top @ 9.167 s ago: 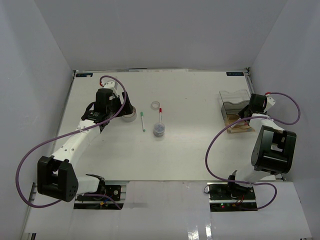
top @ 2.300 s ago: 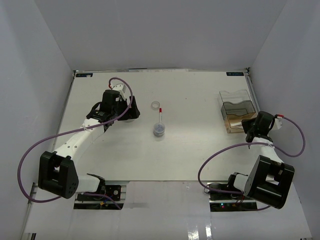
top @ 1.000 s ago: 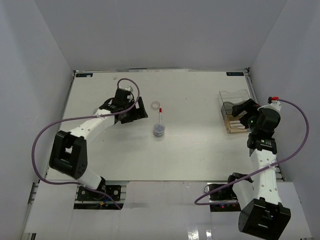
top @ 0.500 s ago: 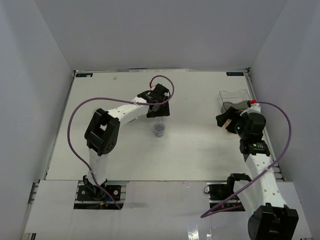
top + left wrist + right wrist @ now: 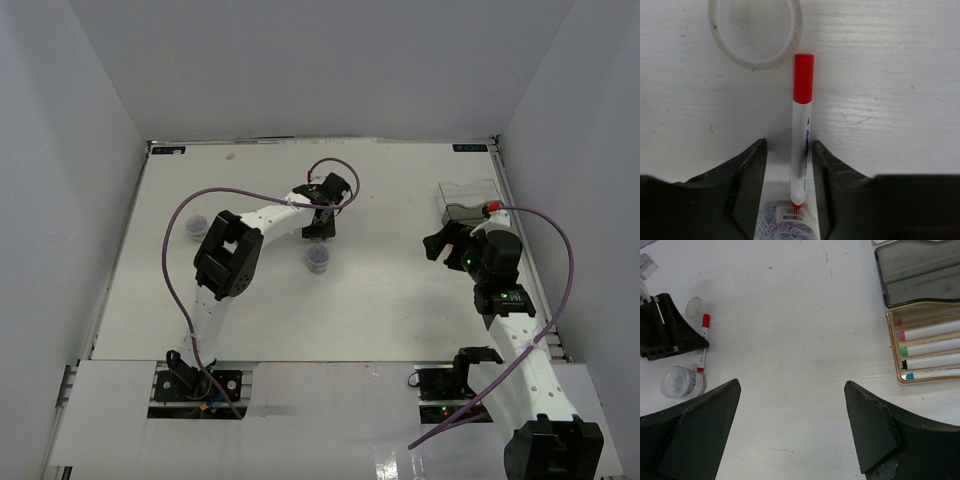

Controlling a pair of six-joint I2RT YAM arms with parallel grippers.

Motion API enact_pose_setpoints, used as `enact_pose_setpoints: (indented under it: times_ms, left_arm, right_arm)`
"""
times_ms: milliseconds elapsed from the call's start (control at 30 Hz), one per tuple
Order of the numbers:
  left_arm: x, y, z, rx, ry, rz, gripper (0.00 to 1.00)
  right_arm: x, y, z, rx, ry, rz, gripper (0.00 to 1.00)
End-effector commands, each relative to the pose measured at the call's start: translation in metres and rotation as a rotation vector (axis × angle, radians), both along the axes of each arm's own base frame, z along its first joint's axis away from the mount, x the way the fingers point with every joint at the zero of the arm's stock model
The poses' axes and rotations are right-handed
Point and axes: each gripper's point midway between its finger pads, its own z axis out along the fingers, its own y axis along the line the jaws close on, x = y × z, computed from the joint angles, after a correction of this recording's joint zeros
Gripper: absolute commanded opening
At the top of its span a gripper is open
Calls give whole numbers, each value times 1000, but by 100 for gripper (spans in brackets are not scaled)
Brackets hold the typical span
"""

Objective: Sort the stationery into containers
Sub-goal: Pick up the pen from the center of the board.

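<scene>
Sitting nearest, tub (image 5: 318, 260): plain pot from above; left wrist view shows coloured bits inside.
right gripper (image 5: 791, 385): jaws spread wide, empty, over the table (image 5: 790, 315).
left gripper (image 5: 789, 144): jaws part-open astride red-capped marker (image 5: 801, 135), which lies flat, butt end at the tub; no grip evident.
second tub (image 5: 197, 227): far left, top view only.
clear ring (image 5: 757, 61): just beyond red cap; wrist views only.
tan tray (image 5: 893, 340): four markers (image 5: 932, 347) inside, caps pink, green, black, blue, right wrist view only; grey compartment (image 5: 925, 280) behind.

Glossy plastic marker (image 5: 802, 125), matt grainy table (image 5: 890, 100)
</scene>
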Motion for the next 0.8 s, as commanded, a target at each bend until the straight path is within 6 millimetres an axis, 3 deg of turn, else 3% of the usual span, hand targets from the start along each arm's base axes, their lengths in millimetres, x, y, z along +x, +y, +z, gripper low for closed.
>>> enact_pose_setpoints:
  times_ms: [0,233,267,400,500,633,767]
  left_arm:
    - [2,-8,4,8,-19,2,47]
    - [-4,-17,-16,31,12,-37,29]
    - [-4,-17,-17,32,12,-38,21]
    - [0,-24,-5,16,-18,-68,8]
    - [6,-40,23,-23,-87,-146,7]
    - [11,-73,76,-107,-215,-284,6]
    - [-1,-99,128,-186,-315,-467,6]
  right_arm:
    - [3,2,5,-18,-47,8,91]
    - [2,3,7,-9,-49,10,90]
    - [1,4,8,-7,-50,11,91]
    - [1,6,9,-2,-51,21,91]
    - [0,11,14,9,-60,51,91]
    - [-1,23,24,40,-89,113,91]
    - [-3,42,43,95,-140,212,95]
